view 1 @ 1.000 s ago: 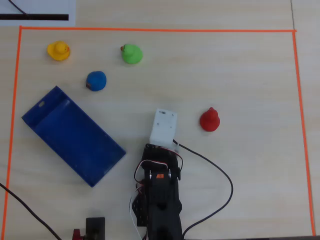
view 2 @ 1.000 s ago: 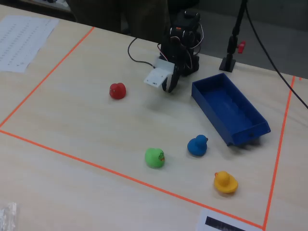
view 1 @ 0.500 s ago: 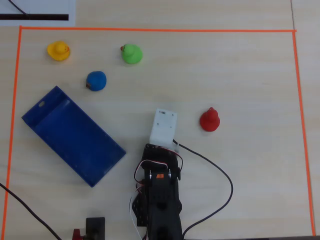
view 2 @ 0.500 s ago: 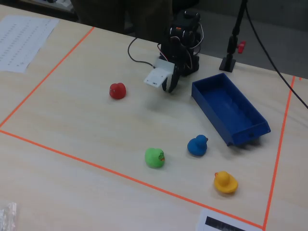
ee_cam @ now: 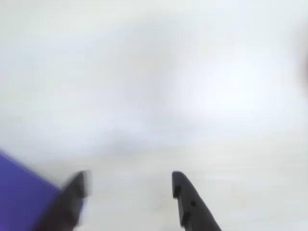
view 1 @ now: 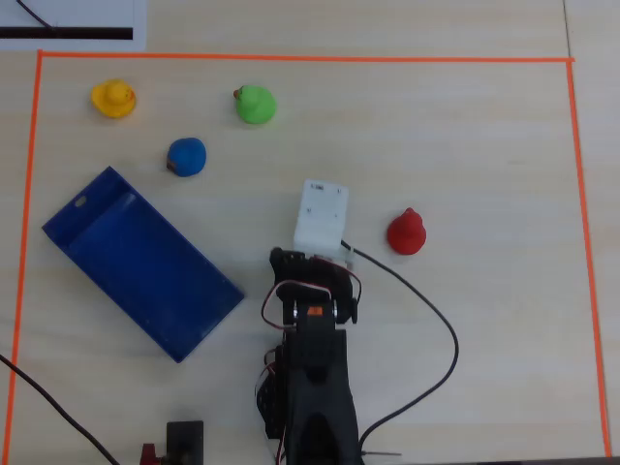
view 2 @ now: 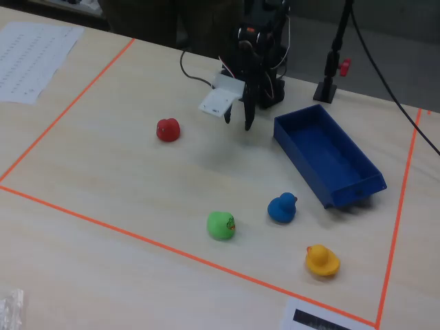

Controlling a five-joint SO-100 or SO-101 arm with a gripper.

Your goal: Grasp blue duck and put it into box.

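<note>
The blue duck sits on the table between the yellow and green ducks; it also shows in the fixed view, just off the near end of the box. The blue box is an open, empty rectangular tray, also in the fixed view and as a blurred blue corner in the wrist view. My gripper hangs above the table beside the box's far end, well away from the blue duck. In the wrist view it is open and empty. In the overhead view the white camera housing covers it.
A red duck lies right of the arm, a green duck and a yellow duck at the far side. Orange tape frames the work area. A black cable loops at the arm's right. A black stand is behind the box.
</note>
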